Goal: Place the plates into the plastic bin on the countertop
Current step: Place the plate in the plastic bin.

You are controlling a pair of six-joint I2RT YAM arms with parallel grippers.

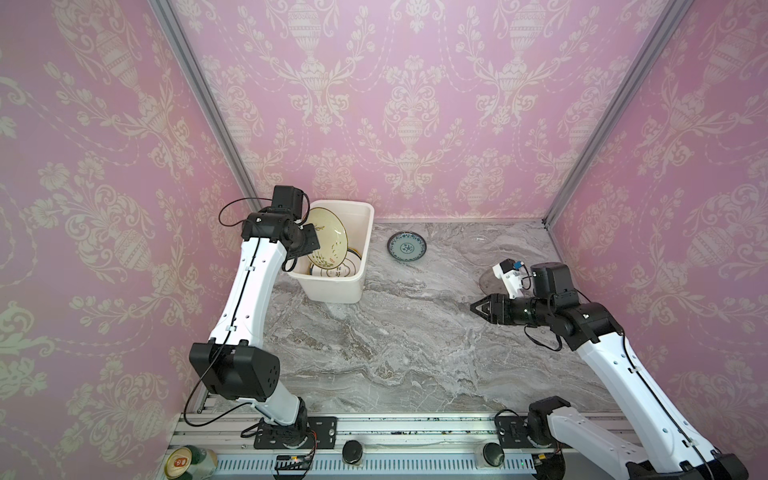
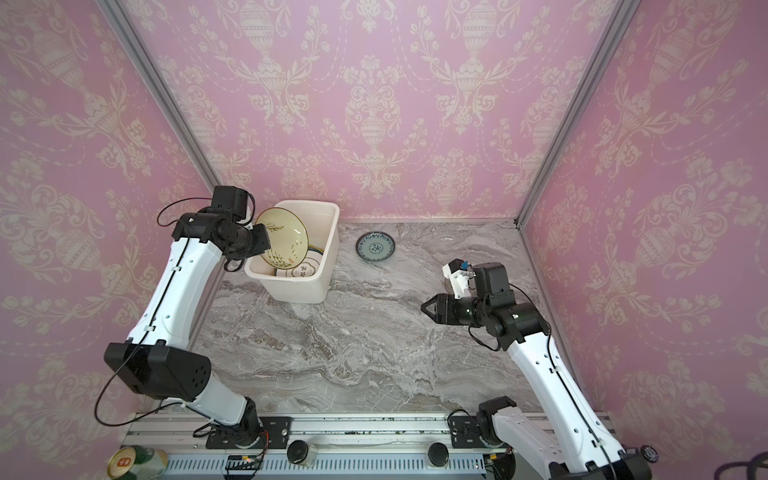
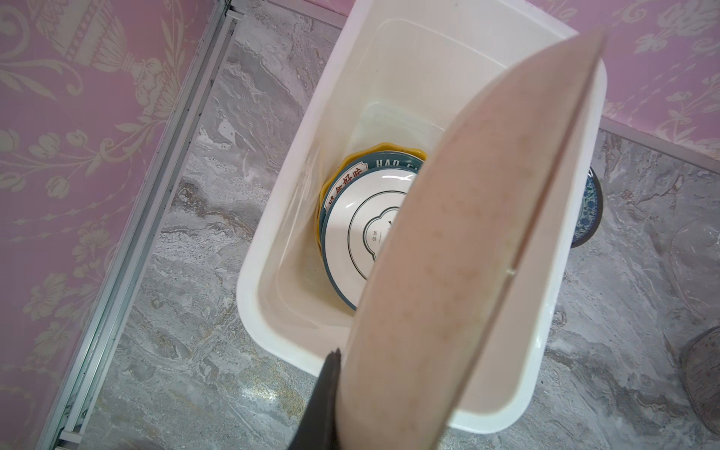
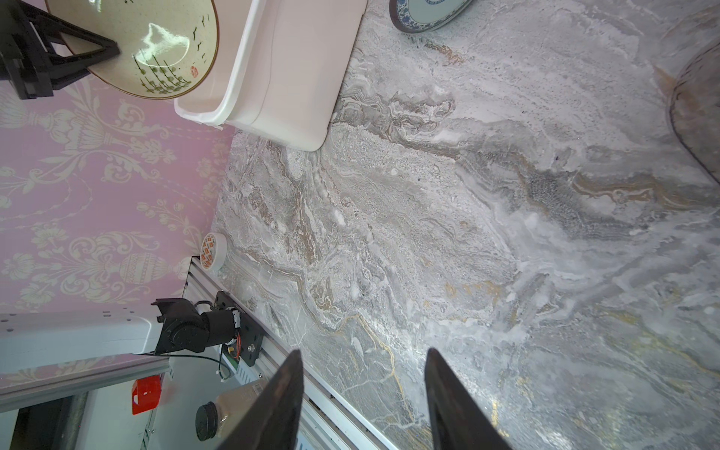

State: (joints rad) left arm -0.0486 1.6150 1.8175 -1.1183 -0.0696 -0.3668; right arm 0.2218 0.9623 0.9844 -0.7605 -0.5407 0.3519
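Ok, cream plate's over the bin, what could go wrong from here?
1. The left gripper pinches the cream plate by its rim, steeply tilted above the plastic bin; released here, it could land edge-first on the white teal-rimmed plate and chip.
2. The smoky glass plate lies partly hidden behind the wrist of the right arm; a sweep could knock it.

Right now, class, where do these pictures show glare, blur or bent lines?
Right wrist view: white glare on the cream plate. Left wrist view: that plate's underside, close to the lens, looks soft. Both top views: the corner posts lean outward.
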